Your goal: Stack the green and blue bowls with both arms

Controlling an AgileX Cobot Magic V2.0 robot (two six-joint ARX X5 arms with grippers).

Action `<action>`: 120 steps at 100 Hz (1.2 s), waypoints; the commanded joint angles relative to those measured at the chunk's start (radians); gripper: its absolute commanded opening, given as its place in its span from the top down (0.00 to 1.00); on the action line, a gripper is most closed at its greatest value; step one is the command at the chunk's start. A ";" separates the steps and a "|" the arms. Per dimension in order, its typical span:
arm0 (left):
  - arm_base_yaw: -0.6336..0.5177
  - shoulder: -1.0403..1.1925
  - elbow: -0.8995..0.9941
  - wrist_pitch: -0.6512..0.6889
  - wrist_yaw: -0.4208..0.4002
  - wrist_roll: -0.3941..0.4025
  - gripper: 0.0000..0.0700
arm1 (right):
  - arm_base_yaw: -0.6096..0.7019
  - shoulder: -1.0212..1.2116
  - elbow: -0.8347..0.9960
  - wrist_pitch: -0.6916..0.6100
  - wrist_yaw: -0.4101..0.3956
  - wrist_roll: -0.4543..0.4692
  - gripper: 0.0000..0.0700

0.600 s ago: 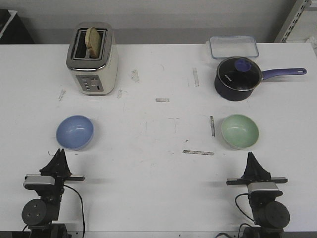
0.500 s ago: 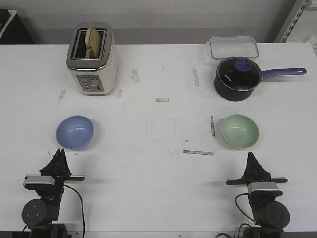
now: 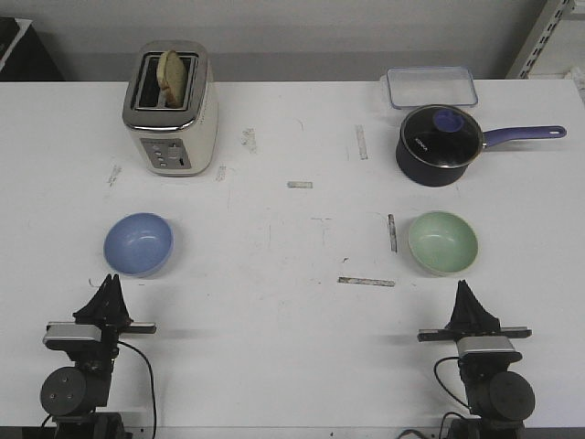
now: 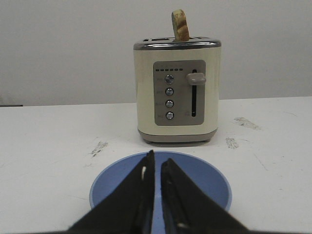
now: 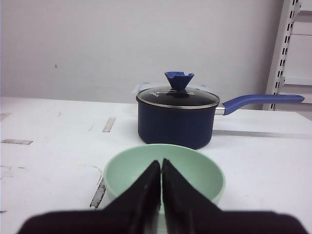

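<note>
The blue bowl (image 3: 138, 244) sits upright on the left of the white table (image 3: 292, 320), and it shows in the left wrist view (image 4: 200, 180). The green bowl (image 3: 443, 242) sits upright on the right, also in the right wrist view (image 5: 187, 168). My left gripper (image 3: 111, 279) rests near the table's front edge, just short of the blue bowl; its jaws are nearly together with nothing between them (image 4: 157, 158). My right gripper (image 3: 464, 285) rests just short of the green bowl, jaws shut and empty (image 5: 161, 162). The bowls are far apart.
A cream toaster (image 3: 170, 108) with a slice of bread stands at the back left. A dark purple saucepan (image 3: 441, 144) with a glass lid stands at the back right, handle pointing right, with a clear lidded box (image 3: 430, 88) behind it. Tape marks dot the table.
</note>
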 commanded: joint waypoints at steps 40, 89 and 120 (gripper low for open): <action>0.000 -0.002 -0.020 0.014 -0.003 -0.002 1.00 | 0.000 0.301 0.312 -0.050 0.045 0.010 1.00; 0.000 -0.002 -0.020 0.014 -0.003 -0.002 1.00 | 0.000 0.955 0.866 -0.426 0.010 0.011 1.00; 0.000 -0.002 -0.020 0.014 -0.003 -0.002 1.00 | -0.040 1.295 1.298 -0.826 -0.020 0.115 1.00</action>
